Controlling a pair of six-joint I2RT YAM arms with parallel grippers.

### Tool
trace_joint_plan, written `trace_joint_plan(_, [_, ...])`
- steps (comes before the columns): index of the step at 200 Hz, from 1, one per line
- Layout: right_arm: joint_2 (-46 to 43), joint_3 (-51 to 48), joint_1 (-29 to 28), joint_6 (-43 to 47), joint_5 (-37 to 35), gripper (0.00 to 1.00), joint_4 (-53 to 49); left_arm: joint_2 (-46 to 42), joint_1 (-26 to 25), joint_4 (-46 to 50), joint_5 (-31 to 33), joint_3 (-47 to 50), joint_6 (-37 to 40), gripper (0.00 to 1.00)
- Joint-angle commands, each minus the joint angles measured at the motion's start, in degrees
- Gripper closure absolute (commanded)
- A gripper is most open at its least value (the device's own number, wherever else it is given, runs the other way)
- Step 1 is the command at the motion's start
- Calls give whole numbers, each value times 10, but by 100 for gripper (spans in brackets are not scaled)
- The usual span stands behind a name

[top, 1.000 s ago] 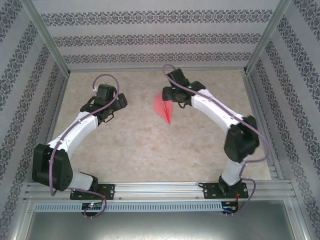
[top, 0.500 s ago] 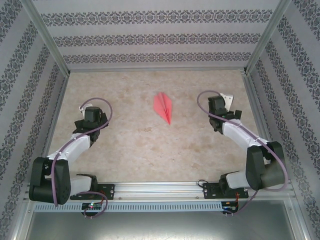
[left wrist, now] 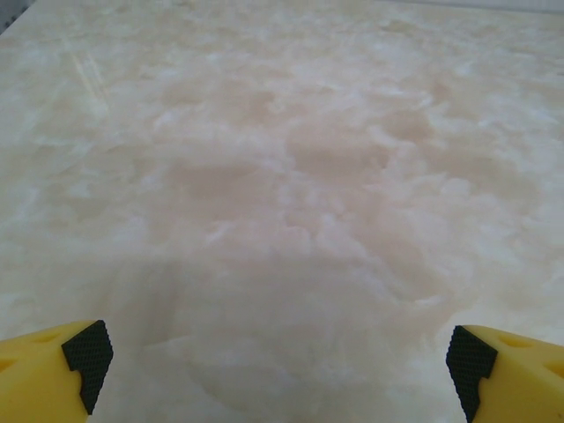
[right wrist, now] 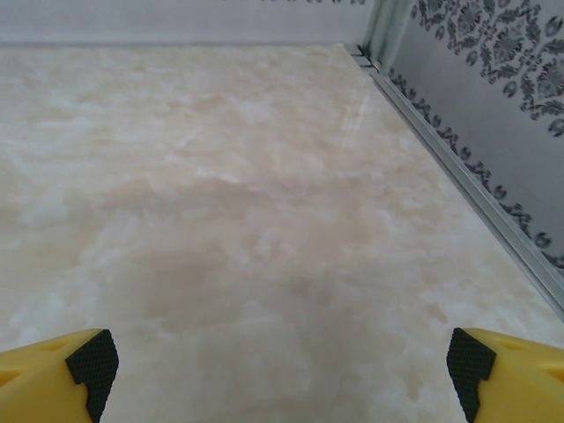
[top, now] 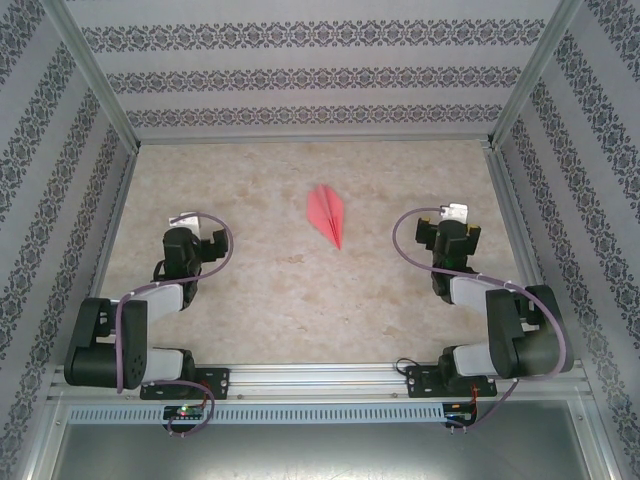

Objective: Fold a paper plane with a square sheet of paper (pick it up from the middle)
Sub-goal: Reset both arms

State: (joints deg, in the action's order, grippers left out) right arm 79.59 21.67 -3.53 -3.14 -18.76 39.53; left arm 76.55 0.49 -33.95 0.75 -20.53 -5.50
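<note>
Near the upper centre of the overhead frame, the paper plane point(top: 328, 215) lies flat on the table point(top: 280, 290). It is a slim salmon-pink dart with a centre crease, nose toward the bottom edge. Bare, marbled beige surface surrounds it, well apart from both arms. The left gripper point(top: 186, 220) sits mid-left, and the right gripper point(top: 452, 214) mid-right near the metal rail point(right wrist: 458, 167) and patterned wall point(right wrist: 493, 70). Both have their yellow, black-padded fingers point(left wrist: 53, 366) spread wide, grasping nothing.

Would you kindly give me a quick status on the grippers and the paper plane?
Left gripper open, empty. Right gripper open, empty. Paper plane folded, lying on table, apart from both arms. No obstruction seen.
</note>
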Motion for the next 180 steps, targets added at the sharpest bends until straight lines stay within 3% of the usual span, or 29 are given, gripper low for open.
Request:
trace_joint_plan(1, [27, -14, 7, 9, 95, 2, 109, 15, 11, -96, -35, 4, 30, 0])
trace_joint_plan(29, [67, -16, 7, 18, 115, 2, 155, 64, 27, -142, -58, 1, 26, 0])
trace_joint_plan(53, [67, -2, 8, 18, 118, 2, 126, 100, 28, -151, -60, -11, 25, 0])
trace_joint_plan(86, [65, 7, 16, 12, 131, 2, 103, 115, 8, -85, -28, -54, 41, 0])
trace_joint_plan(122, [65, 7, 16, 11, 132, 2, 104, 133, -2, -151, -23, -28, 53, 0])
trace_joint_plan(131, [65, 7, 16, 11, 132, 2, 103, 126, -2, -117, -35, -38, 55, 0])
trace_joint_plan(180, [65, 7, 16, 11, 133, 2, 104, 129, -1, -124, -37, -38, 56, 0])
